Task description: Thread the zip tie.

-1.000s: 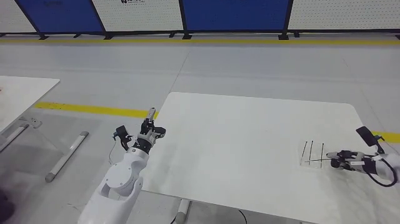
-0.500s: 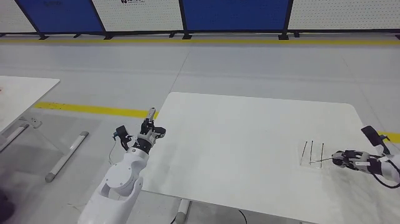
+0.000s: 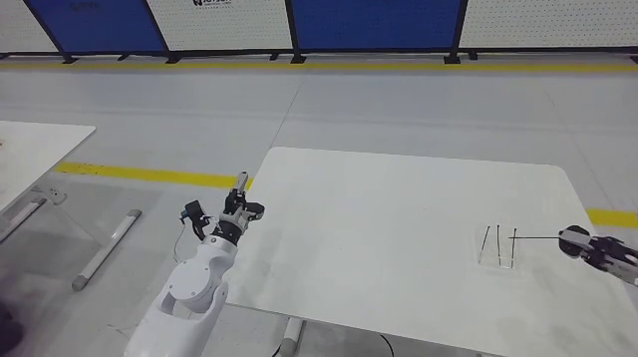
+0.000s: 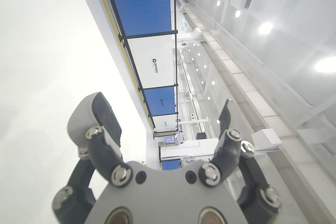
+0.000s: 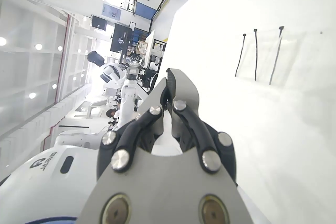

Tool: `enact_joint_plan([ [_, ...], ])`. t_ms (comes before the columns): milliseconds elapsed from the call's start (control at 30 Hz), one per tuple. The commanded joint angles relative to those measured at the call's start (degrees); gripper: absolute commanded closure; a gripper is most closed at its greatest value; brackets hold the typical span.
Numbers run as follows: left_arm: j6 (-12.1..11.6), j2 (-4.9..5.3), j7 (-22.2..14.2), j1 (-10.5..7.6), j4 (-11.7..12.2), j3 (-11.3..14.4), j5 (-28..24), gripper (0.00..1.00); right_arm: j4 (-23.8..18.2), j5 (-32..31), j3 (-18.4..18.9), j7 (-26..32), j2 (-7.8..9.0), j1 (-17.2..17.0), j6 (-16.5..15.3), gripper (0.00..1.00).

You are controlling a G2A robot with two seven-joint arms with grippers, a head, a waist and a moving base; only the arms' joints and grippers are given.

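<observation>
**Three cameras, one table**

The top camera rides high, looking down and out across the table [image 3: 399,207] toward the panels [image 3: 374,3] at 12 o'clock. Each wrist camera sits tight behind its fingers: left gripper [image 4: 165,109] at the table's 9 o'clock, right gripper [image 5: 168,75] at 3. The right wrist and top views share the ties [image 5: 255,54].

The surface [image 3: 399,227] is seen to be plain white. The zip tie [image 3: 536,238] is shown as a thin black line, and the three ties [image 5: 256,54] on the clear sheet [image 5: 288,57] are black too. The left pincer [image 4: 163,97] and right pincer [image 5: 168,75] are finished in grey metal, with black links [image 5: 194,120], black ribbed pads [image 4: 107,114] and silver screws [image 5: 210,159]. The panels [image 3: 374,3] are coloured blue and white by turns, dotted with holes and framed in black. The grey floor [image 3: 199,108] is marked with yellow lines [image 3: 150,175].
</observation>
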Motion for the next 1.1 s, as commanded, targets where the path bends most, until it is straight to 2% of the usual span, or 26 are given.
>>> enact_joint_plan([
  [0, 0.0, 0.00, 0.0, 0.00, 0.0, 0.0, 0.0, 0.00, 0.1, -0.1, -0.1, -0.1, 0.00, 0.1, 0.0, 1.00],
  [200, 0.0, 0.00, 0.0, 0.00, 0.0, 0.0, 0.0, 0.00, 0.1, 0.8, -0.8, -1.6, -0.23, -0.6, 0.1, 1.00],
  [333, 0.0, 0.00, 0.0, 0.00, 0.0, 0.0, 0.0, 0.00, -0.5, 7.1, -3.7, -6.4, -1.29, -1.3, -3.9, 1.00],
  [367, 0.0, 0.00, 0.0, 0.00, 0.0, 0.0, 0.0, 0.00, -1.6, 9.8, -5.0, -7.3, -1.70, -1.2, -5.7, 1.00],
  [433, 0.0, 0.00, 0.0, 0.00, 0.0, 0.0, 0.0, 0.00, -2.9, 10.6, -6.5, -9.5, -2.12, -0.8, -7.9, 1.00],
  [467, 0.0, 0.00, 0.0, 0.00, 0.0, 0.0, 0.0, 0.00, -4.6, 12.3, -8.4, -9.7, -2.50, -0.4, -8.9, 1.00],
  [533, 0.0, 0.00, 0.0, 0.00, 0.0, 0.0, 0.0, 0.00, -5.9, 11.5, -10.8, -10.4, -2.83, 0.5, -9.2, 1.00],
  [600, 0.0, 0.00, 0.0, 0.00, 0.0, 0.0, 0.0, 0.00, -6.8, 8.7, -15.0, -9.9, -3.22, 2.4, -7.4, 1.00],
  [633, 0.0, 0.00, 0.0, 0.00, 0.0, 0.0, 0.0, 0.00, -6.6, 8.5, -15.5, -9.9, -3.28, 2.8, -7.1, 1.00],
  [900, 0.0, 0.00, 0.0, 0.00, 0.0, 0.0, 0.0, 0.00, -6.6, 8.5, -15.5, -9.9, -3.28, 2.8, -7.1, 1.00],
  [967, -0.1, -0.01, -0.3, -0.50, 0.1, -0.1, 0.7, 0.00, -6.5, 8.8, -15.6, -10.6, -3.33, 2.5, -7.0, 1.00],
  [1067, 1.1, 0.00, -2.6, -1.60, -1.3, 0.5, 1.1, 0.00, -6.4, 9.7, -16.5, -12.4, -3.63, 1.6, -7.7, 1.00],
])
